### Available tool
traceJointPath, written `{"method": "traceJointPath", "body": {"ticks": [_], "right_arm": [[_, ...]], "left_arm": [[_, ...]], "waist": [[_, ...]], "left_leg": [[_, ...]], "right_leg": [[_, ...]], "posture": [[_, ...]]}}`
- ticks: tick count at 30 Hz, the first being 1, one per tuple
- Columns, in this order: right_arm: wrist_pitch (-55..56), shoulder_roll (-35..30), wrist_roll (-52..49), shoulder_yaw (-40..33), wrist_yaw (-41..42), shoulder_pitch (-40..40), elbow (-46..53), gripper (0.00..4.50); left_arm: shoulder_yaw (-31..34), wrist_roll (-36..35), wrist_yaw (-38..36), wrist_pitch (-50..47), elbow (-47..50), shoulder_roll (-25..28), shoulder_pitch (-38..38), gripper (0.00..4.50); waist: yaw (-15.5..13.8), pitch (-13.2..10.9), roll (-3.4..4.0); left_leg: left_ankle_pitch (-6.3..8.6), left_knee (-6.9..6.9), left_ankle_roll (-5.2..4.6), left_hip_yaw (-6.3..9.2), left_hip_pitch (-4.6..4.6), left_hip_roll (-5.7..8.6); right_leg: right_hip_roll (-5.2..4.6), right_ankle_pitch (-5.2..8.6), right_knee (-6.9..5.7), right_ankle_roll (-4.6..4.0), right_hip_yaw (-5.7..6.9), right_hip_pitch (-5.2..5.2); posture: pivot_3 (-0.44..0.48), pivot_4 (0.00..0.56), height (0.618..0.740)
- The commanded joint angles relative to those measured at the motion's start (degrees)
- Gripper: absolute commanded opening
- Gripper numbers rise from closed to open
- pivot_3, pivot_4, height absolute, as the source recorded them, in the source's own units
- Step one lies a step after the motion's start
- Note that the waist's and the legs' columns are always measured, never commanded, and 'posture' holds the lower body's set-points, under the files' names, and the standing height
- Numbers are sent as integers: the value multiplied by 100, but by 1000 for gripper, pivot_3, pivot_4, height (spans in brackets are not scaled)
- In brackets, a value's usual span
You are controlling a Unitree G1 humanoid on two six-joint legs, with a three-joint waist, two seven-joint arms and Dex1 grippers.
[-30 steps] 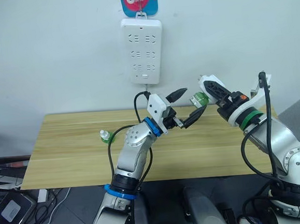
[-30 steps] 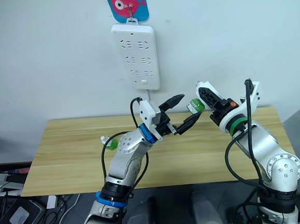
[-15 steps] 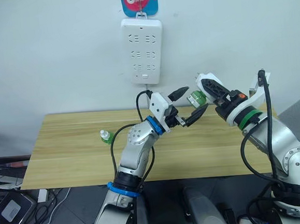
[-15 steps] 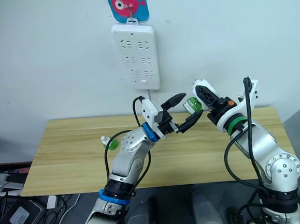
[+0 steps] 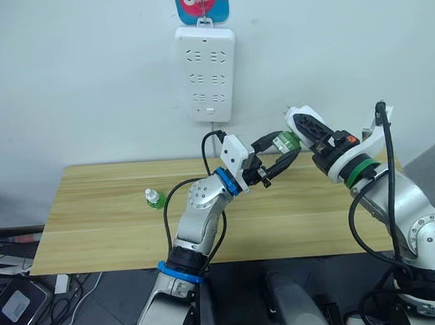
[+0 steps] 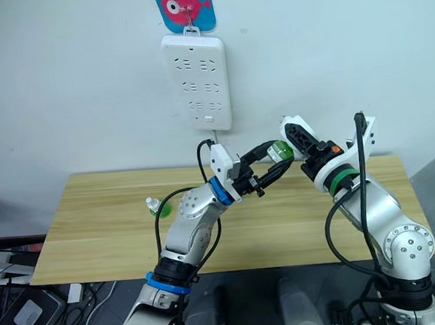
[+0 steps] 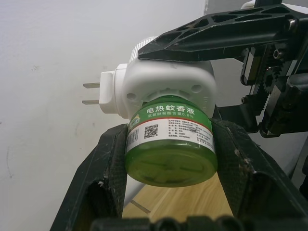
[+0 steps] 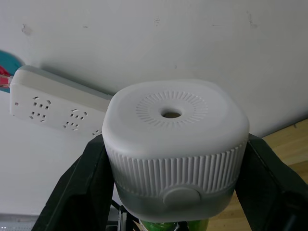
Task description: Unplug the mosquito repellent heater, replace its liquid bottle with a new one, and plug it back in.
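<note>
From the head views you had the right gripper point(image 5: 299, 132) closed on the mosquito repellent heater point(image 6: 294, 136) above the table point(image 5: 94, 217), the left gripper point(image 5: 275, 152) meeting it from the side with its fingers around the green bottle point(image 5: 285, 141), a spare bottle point(image 5: 153, 199) far off behind that arm. In your left wrist view both fingers point(image 7: 103, 168) pressed the green bottle's sides, the heater seated on its far end. In your right wrist view the heater sat clamped between the fingers point(image 8: 79, 185), the power strip point(image 8: 53, 100) on the wall beyond
</note>
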State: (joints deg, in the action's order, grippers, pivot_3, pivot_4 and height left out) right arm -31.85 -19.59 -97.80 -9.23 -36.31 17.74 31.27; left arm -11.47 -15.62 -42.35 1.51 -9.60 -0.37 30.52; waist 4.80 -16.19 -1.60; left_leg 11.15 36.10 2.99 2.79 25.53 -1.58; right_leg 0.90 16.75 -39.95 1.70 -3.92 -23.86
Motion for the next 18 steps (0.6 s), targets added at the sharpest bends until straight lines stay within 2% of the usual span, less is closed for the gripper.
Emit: {"method": "traceJointPath", "body": {"ticks": [1,2,3,8,13,18], "right_arm": [[-14,-111,-291,43,197,-38,347,4010],[-58,-209,-363,12,244,-46,311,4334],[-136,-364,-497,-49,324,-63,252,4422],[-800,-1529,-1429,-363,896,34,-272,4422],[-1896,-2013,-1520,-535,1928,180,-784,4422],[-2800,-2333,-1520,-609,2977,177,-1147,4422]], "left_arm": [[19,-2,-94,139,68,40,165,2300],[16,-20,-224,155,35,120,188,2300],[3,-35,-422,206,-22,230,215,2300],[27,-198,-1466,432,-447,751,485,2300],[-20,-348,-2449,644,-849,970,795,2300],[-24,-287,-3036,1094,-1322,916,1075,2300]], "waist": [[1,0,0],[0,0,0],[0,0,0],[0,0,0],[-3,0,0],[-5,0,0]], "left_leg": [[0,0,0,0,0,0],[0,0,0,0,0,0],[0,1,0,0,0,0],[0,2,-1,-1,-1,1],[0,3,-2,1,-3,1],[0,5,-2,0,-2,2]], "right_leg": [[0,0,-1,0,-1,0],[0,0,-1,0,0,0],[0,0,-2,0,0,0],[0,0,0,0,0,4],[2,0,1,-1,5,8],[1,0,3,-1,4,9]], "posture": [[-127,255,740],[-126,256,740],[-125,257,740],[-126,258,740],[-124,257,740],[-128,251,740]]}}
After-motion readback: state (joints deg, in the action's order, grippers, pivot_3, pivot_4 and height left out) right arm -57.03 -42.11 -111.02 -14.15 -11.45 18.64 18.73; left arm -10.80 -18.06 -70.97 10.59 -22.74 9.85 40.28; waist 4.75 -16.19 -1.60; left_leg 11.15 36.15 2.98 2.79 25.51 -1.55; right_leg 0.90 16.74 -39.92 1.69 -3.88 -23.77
